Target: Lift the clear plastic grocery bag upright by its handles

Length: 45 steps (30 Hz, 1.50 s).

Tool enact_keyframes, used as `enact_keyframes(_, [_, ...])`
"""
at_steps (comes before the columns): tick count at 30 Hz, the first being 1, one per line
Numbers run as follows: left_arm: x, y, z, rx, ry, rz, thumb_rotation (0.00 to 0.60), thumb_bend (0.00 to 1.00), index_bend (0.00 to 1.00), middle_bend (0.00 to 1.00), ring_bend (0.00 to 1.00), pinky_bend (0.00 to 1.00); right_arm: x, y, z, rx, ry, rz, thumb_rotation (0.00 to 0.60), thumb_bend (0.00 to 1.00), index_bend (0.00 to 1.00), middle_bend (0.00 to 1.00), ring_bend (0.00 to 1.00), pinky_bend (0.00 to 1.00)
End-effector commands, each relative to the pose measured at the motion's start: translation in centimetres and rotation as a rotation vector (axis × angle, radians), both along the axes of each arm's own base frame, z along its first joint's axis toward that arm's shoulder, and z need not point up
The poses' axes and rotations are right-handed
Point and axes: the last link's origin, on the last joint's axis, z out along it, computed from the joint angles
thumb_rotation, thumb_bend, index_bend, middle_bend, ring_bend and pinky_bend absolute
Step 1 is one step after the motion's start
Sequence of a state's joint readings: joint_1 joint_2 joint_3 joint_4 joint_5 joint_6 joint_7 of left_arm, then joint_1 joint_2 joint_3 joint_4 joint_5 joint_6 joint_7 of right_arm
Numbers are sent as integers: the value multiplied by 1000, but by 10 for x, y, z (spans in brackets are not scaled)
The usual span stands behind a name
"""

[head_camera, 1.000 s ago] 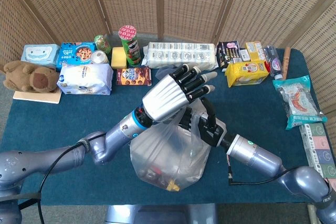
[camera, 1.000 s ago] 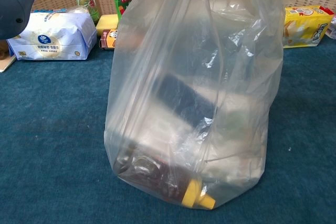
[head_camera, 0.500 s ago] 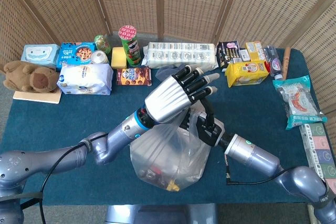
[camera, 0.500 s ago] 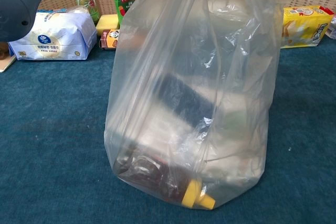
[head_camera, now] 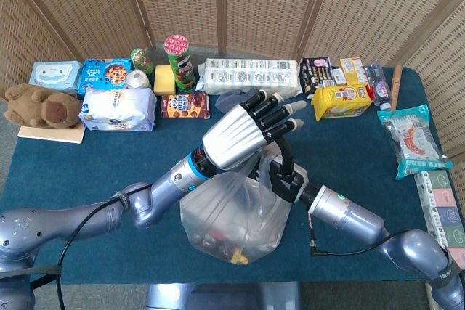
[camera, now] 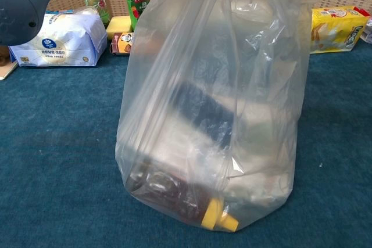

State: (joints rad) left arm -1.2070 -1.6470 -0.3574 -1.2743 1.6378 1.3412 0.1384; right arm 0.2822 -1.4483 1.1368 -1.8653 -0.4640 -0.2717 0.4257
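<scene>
Now the clear plastic grocery bag (camera: 209, 114) stands upright mid-bench.
Both handles rise into the right hand (head_camera: 285, 176), which grips them; the left hand (head_camera: 243, 132) hovers above, fingers spread, holding nothing.

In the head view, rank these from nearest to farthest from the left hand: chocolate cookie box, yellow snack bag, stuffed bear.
From the left hand:
1. Chocolate cookie box, just behind it to the left.
2. Yellow snack bag, back right.
3. Stuffed bear, at the table's far left edge.
</scene>
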Motion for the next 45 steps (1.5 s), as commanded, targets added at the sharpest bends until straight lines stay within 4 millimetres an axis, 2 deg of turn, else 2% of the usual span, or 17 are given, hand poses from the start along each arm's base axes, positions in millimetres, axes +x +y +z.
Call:
enact_keyframes(1, [0,0,0,0,-1,1,600,240,311,243,140,257,-1,0,0,1,2,-1,0,107,284,303,212,161])
enact_keyframes(7, [-2,1,0,1,1,6,600,239,311,243,140,257,-2,1,-2,4,8,1,0,110,314,338,272,208])
enact_keyframes(23, [-5,3,-1,-3,3,15,600,239,305,243,140,256,-2,1,-3,5,11,7,1,113,354,397,346,286])
enact_keyframes(30, [-8,3,0,-8,12,22,600,234,296,243,140,252,-5,0,-1,1,16,0,0,116,389,449,405,358])
enact_keyframes(36, [-14,3,6,-23,27,48,600,217,275,238,130,246,-8,-1,-1,6,23,-8,1,121,417,492,460,425])
enact_keyframes(45, [-26,3,14,-99,100,135,600,195,193,206,93,215,-12,-3,-1,13,34,-14,0,127,449,547,524,524])
